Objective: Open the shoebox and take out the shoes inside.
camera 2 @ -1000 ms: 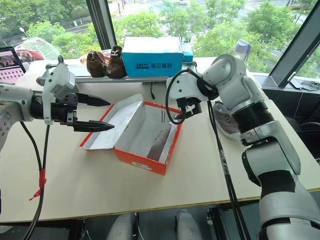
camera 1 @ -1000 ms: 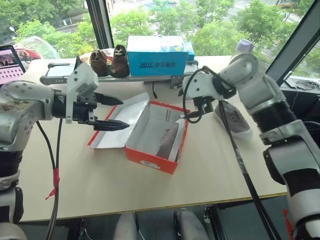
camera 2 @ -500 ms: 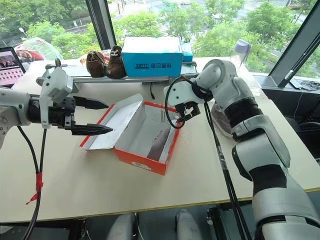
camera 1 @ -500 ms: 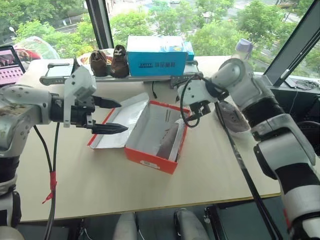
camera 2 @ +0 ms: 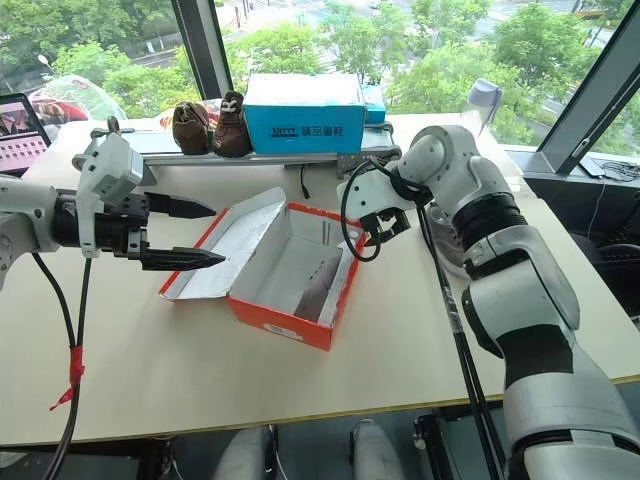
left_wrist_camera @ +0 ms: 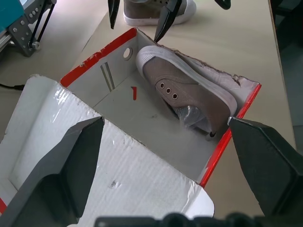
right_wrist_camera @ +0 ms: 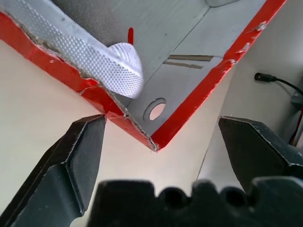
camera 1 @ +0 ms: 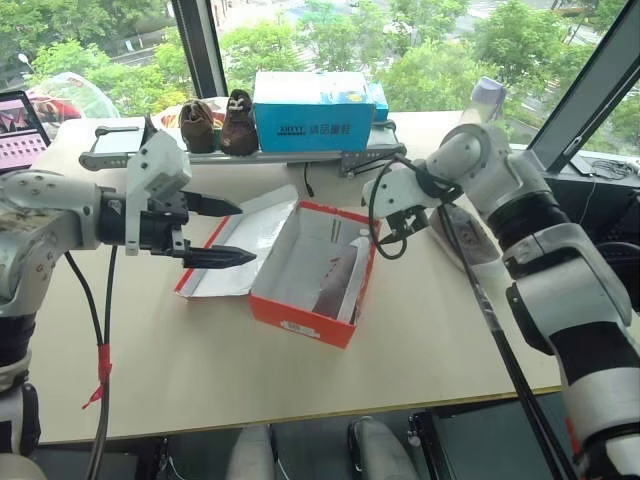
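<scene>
Bright window daylight, sharp focus

Shoebox (camera 1: 310, 270) stands open; access from above is unobstructed. Shoe (left_wrist_camera: 189, 92) occupies its right side. Flap (camera 1: 240, 240) lies flat to the left.

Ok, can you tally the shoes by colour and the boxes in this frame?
Grey-taupe shoes: 2, one inside the shoebox, one out on the table beside it
Dark brown shoes: 2
Boxes: 3, the red-orange shoebox, the light-blue box and another blue box partly hidden behind it
Total: 7
</scene>
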{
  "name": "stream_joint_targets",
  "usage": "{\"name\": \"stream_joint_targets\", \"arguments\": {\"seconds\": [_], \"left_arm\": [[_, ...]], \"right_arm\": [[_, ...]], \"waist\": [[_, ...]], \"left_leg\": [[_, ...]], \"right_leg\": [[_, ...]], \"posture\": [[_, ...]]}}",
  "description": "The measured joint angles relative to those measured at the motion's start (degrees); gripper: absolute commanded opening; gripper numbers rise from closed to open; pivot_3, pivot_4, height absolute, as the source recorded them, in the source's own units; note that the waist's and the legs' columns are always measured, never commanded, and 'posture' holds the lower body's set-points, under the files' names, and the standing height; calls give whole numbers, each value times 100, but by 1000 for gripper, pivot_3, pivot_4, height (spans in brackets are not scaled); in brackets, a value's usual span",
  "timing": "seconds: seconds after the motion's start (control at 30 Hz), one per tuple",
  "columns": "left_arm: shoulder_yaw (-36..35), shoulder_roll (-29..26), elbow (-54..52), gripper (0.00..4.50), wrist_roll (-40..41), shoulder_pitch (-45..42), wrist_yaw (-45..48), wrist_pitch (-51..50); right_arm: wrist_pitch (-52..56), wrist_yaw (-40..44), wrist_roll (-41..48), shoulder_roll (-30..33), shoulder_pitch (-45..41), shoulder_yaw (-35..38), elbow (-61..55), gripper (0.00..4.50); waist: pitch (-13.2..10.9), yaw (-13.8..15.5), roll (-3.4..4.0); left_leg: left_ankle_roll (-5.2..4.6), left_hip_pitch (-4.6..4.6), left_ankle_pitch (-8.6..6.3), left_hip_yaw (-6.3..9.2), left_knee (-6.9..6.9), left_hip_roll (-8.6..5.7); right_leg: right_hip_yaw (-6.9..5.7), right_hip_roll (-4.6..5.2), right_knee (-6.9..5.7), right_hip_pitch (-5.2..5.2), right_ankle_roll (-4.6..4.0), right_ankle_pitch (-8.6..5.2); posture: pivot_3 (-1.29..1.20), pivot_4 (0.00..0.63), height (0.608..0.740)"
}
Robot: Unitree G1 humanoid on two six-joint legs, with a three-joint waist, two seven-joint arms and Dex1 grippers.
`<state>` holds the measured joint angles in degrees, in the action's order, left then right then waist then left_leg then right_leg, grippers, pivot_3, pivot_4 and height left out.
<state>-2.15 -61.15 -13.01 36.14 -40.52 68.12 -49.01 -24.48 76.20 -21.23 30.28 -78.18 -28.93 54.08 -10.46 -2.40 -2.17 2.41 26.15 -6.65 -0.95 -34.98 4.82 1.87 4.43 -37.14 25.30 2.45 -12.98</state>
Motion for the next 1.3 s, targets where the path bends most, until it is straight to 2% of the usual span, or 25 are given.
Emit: {"name": "stream_joint_targets", "arguments": {"seconds": [0.27,0.37,0.5,0.63,0.83,1.3], "left_arm": [[0,-15,-1,4500,3,0,-3,-5],[-2,-31,-5,4500,5,2,-6,-7],[-27,-39,-27,4500,7,15,-16,-7],[-32,-42,-39,4500,8,19,-30,-7],[-34,-55,-40,4500,7,23,-26,-7],[-34,-144,-42,4500,8,23,-13,-16]], "right_arm": [[7,41,1,-44,-15,22,-73,4445],[131,272,25,-22,-270,84,-123,4445],[401,779,312,92,-367,267,-834,4445],[834,1219,600,205,26,293,-1705,4445],[1397,1320,777,244,663,269,-2662,4445],[1629,1311,789,274,1215,158,-3196,4445]], "waist": [[-1,-8,1],[-6,-12,10],[-6,-1,10],[-6,18,9],[-6,37,9],[-5,49,8]], "left_leg": [[0,0,0,0,0,0],[0,0,0,0,1,0],[0,0,0,1,2,1],[0,-2,0,0,-4,0],[0,0,0,1,-5,0],[0,-3,0,1,-6,0]], "right_leg": [[0,0,0,0,0,0],[1,-1,-1,2,-1,0],[1,-1,-1,1,-1,1],[1,-1,-2,-5,0,0],[1,-1,-3,-4,-1,0],[2,-2,-2,-6,4,-2]], "posture": [[0,150,740],[0,150,740],[0,150,740],[0,150,740],[0,150,740],[0,150,740]]}}
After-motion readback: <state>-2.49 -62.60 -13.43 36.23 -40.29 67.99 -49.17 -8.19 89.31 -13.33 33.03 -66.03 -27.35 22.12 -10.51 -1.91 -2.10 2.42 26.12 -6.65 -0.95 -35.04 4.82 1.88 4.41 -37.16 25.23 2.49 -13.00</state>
